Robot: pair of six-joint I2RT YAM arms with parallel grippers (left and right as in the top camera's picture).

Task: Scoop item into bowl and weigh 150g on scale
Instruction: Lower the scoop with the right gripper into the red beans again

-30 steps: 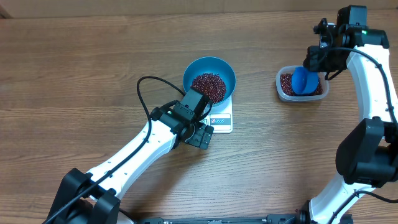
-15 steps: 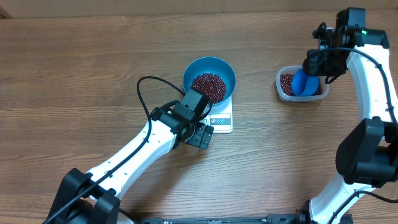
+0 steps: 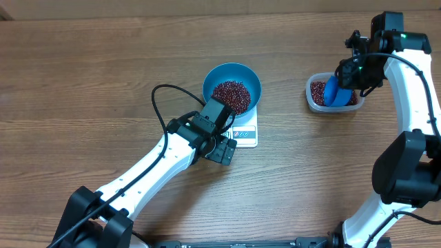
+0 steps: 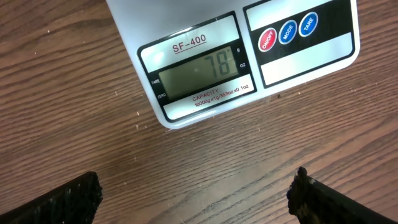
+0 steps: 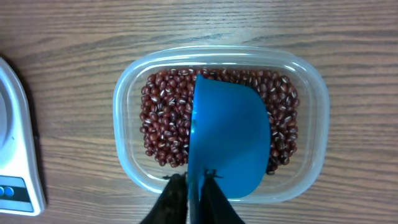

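Observation:
The blue bowl point(image 3: 249, 77) stands on the white scale point(image 3: 247, 133) and holds a heap of red-brown beans point(image 3: 231, 94). In the left wrist view the scale point(image 4: 298, 62) shows 78 on its display point(image 4: 199, 70). My left gripper point(image 4: 196, 194) hangs open over bare wood just in front of the scale, nothing between its fingers. More beans point(image 5: 163, 121) fill a clear tub point(image 5: 124, 93) at the right. My right gripper point(image 5: 194, 182) is shut on the handle of a blue scoop point(image 5: 231, 140), which is tipped on its side over the tub's beans.
The left arm point(image 3: 158, 162) stretches from the near left edge to the scale's front. The right arm point(image 3: 413, 103) runs along the table's right side to the tub point(image 3: 313, 96). A corner of the scale point(image 5: 15, 155) shows left of the tub.
The right gripper's jaws have closed tight on the scoop handle, and the scoop has turned more onto its edge in the tub. The left arm has not moved.

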